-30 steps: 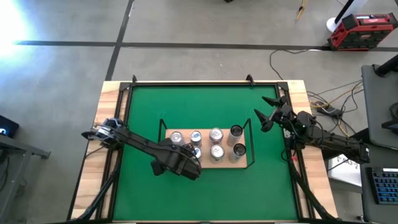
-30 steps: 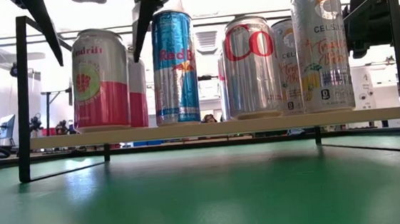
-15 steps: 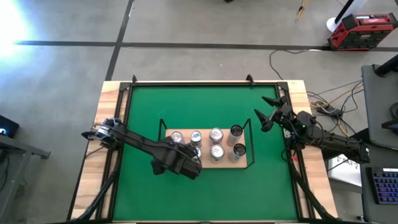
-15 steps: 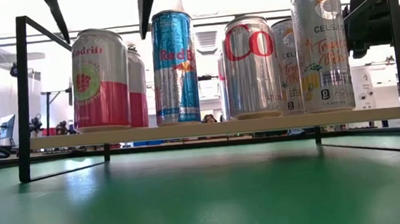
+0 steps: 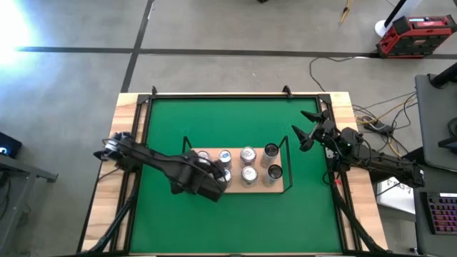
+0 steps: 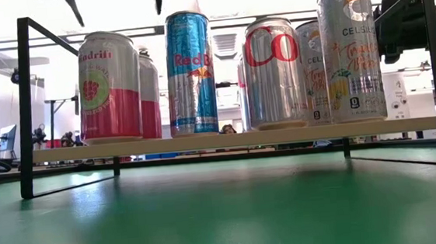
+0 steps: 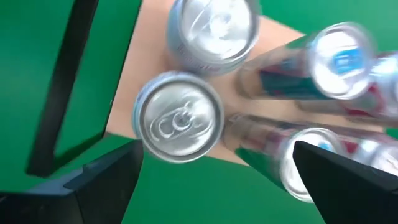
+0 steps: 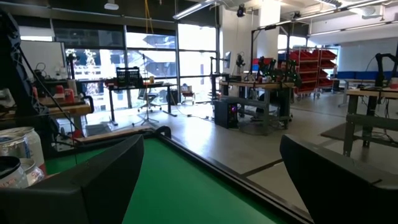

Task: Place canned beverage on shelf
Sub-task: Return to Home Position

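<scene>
Green felt tabletop (image 5: 235, 121), framed by a pale wooden border, with the shelf (image 6: 235, 139) standing near its centre: a light board raised on thin black wire legs and fenced by a wire rail. The cans stand upright on the board in two rows, like brands paired front to back so that labels line up: white-pink can (image 6: 107, 85) at one end, then the slim blue can (image 6: 190, 73), the silver can with red lettering (image 6: 274, 72), and the tall pale can (image 6: 350, 51) at the other end. No can shows on the felt, so the stocking appears complete. The left arm reaches diagonally over the shelf's left end, and the left gripper (image 7: 217, 155) hangs above the white-pink pair, fingers spread wide and holding nothing; in the low view only its fingertips show, above the can tops. The right gripper (image 5: 300, 130) waits off the shelf's right end, near the table's right border, likewise spread and empty. Clearance: the rail corner and the neighbouring blue can lie close beneath the left fingers, so a withdrawal probably wants height first; the felt on the near and left sides lies open.
</scene>
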